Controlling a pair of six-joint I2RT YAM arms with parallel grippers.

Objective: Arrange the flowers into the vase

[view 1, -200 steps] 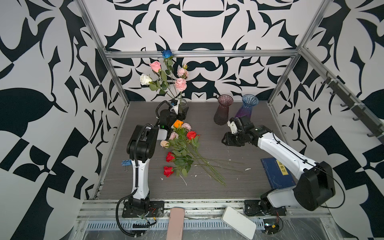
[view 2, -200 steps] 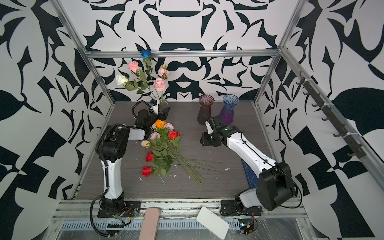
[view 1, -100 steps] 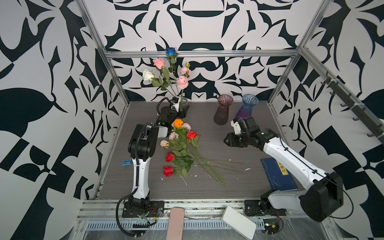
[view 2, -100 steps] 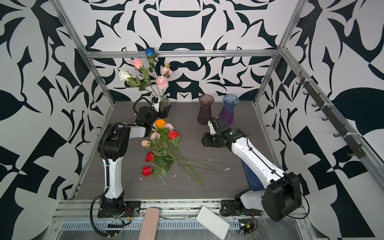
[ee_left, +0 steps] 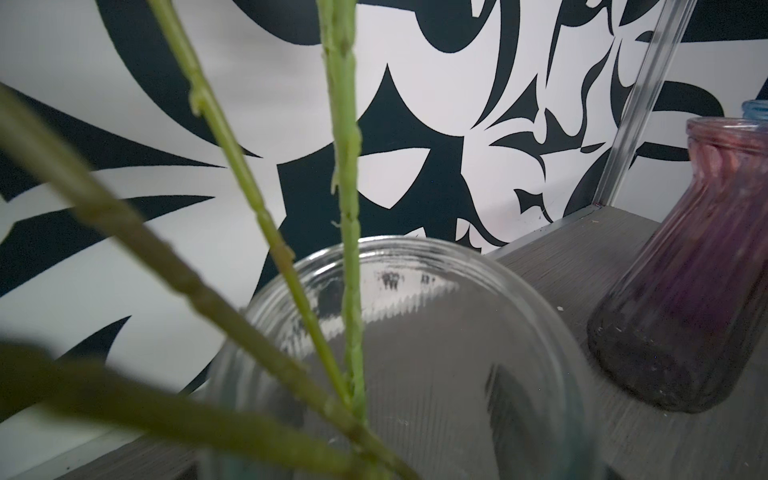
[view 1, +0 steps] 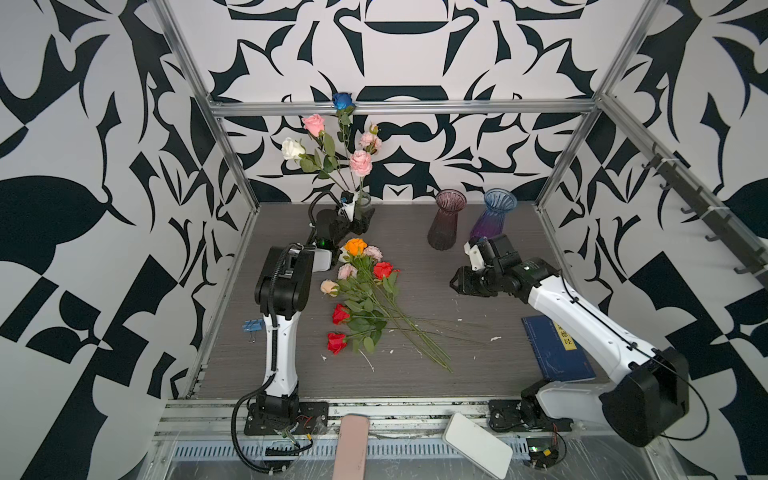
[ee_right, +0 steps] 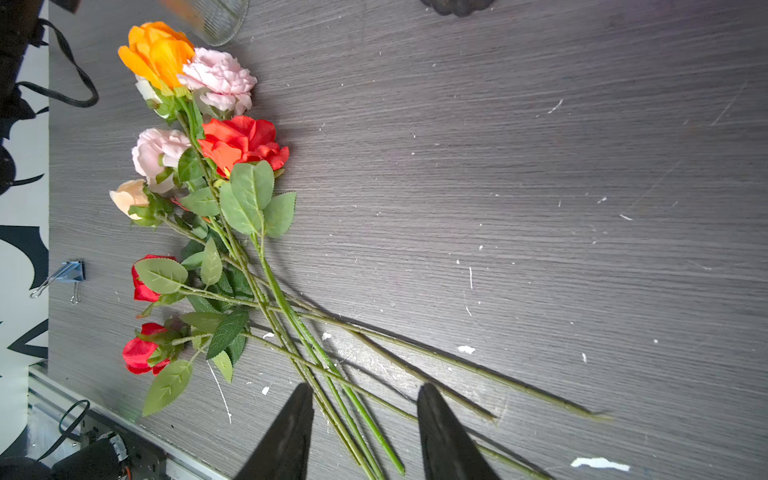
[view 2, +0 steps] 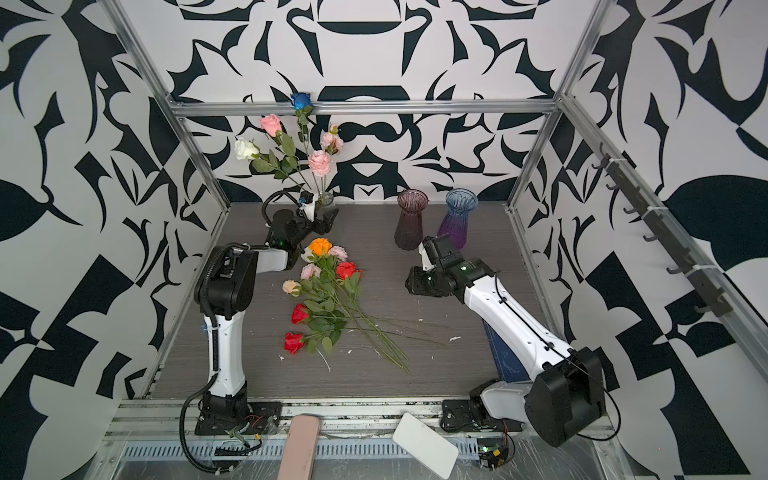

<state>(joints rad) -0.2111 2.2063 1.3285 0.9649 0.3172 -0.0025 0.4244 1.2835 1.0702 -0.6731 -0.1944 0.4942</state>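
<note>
Hidden: your left pincer sits near the rim of the clear glass vase at the back left. The wrist housing covers it, so you cannot tell whether it clamps the glass.
Blurred: in the left wrist view you get no fingers, only soft green stems crossing the vase rim.
Half covered: 1 white head among the loose flowers is tucked under the orange rose.
Left arm: elbow raised, forearm reaching toward the back-left corner.
Right arm: stretched low from the front right toward the middle. Your right pincer hangs above the surface with its jaws apart and nothing between them, the stem ends lying just beyond.
Flowers: 5 standing flowers are in the clear vase. 8 lie on the surface, heads toward the back left, stems fanning toward the front right.
Writing: the blue book beside the right arm carries a yellow label, its characters too small to read.
</note>
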